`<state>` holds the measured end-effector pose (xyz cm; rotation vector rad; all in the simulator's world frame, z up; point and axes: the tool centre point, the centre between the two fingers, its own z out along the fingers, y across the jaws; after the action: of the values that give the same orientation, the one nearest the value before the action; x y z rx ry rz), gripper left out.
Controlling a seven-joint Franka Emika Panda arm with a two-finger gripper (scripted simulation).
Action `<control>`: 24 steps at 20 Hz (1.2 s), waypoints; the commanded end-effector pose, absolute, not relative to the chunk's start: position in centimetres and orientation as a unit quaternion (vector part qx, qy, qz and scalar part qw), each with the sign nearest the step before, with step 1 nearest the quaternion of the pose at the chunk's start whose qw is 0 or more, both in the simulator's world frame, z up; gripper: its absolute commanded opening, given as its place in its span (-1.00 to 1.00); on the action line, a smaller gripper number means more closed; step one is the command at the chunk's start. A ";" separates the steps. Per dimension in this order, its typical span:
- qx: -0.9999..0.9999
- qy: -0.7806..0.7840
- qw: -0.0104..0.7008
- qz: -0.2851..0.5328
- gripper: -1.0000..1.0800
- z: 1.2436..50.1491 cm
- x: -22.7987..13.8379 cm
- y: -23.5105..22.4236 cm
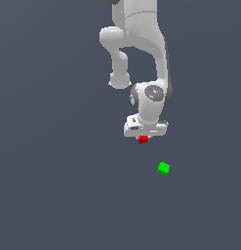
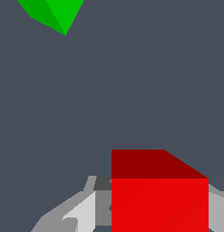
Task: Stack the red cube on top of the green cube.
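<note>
Panda arm (image 1: 141, 44) over the counter (image 1: 53, 185), carrying the red cube.
The jaws pinch the red cube (image 2: 159, 199); the green cube (image 1: 163, 169) sits apart on the counter, down and toward the exterior view's right of them.

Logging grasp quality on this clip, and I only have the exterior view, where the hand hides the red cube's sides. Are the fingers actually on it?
Observer: In the wrist view, grey fingers flank the red cube on both sides, with no gap showing.
Operator: Does it sit twisted between them?
Observer: No. One bright face squarely faces the wrist camera, and one darker face shows beyond it.
Operator: Does that camera see the green cube?
Observer: Only one corner of the green cube, cut off by the picture's edge.
</note>
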<state>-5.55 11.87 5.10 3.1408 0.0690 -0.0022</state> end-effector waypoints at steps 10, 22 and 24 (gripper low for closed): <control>1.000 0.022 0.000 0.000 -1.00 11.5 -5.5 11.8; 1.000 0.022 0.000 0.000 -1.00 11.5 -4.7 12.3; 1.000 0.022 0.000 0.000 -1.00 11.3 -4.2 12.6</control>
<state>-4.54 12.35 11.43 3.1409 0.0675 0.0004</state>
